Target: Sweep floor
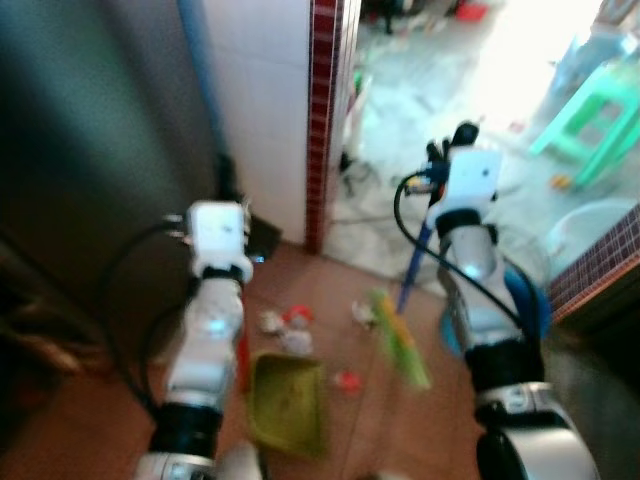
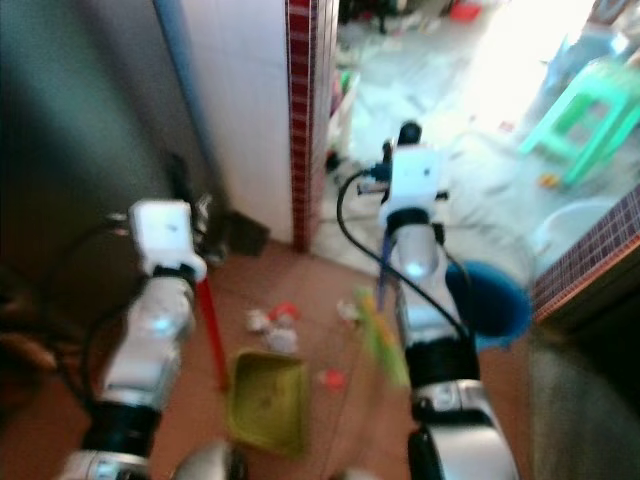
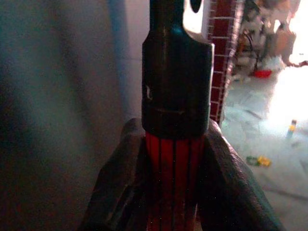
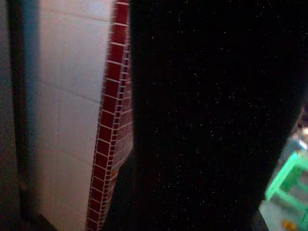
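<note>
An olive-green dustpan (image 1: pixel 288 403) rests on the reddish floor in front of me. Its red handle (image 2: pixel 210 325) rises to my left gripper (image 1: pixel 230 190). In the left wrist view the fingers (image 3: pixel 120 183) are shut on that red handle (image 3: pixel 173 178), just under its black cap (image 3: pixel 177 86). My right gripper (image 1: pixel 440 162) is raised further ahead and is shut on the blue broom handle (image 1: pixel 415 265). The broom's green bristles (image 1: pixel 400 342) touch the floor right of the dustpan. Small white and red scraps of litter (image 1: pixel 285 325) lie between the bristles and the dustpan. The right wrist view is partly black.
A white tiled wall with a red tile edge (image 1: pixel 322 120) stands just ahead, and a blue pipe (image 1: pixel 200 70) runs down it. A dark grey surface (image 1: pixel 90 150) is at left. A blue bucket (image 2: pixel 490 300), a white basin (image 1: pixel 590 230) and a green stool (image 1: pixel 595 120) are at right.
</note>
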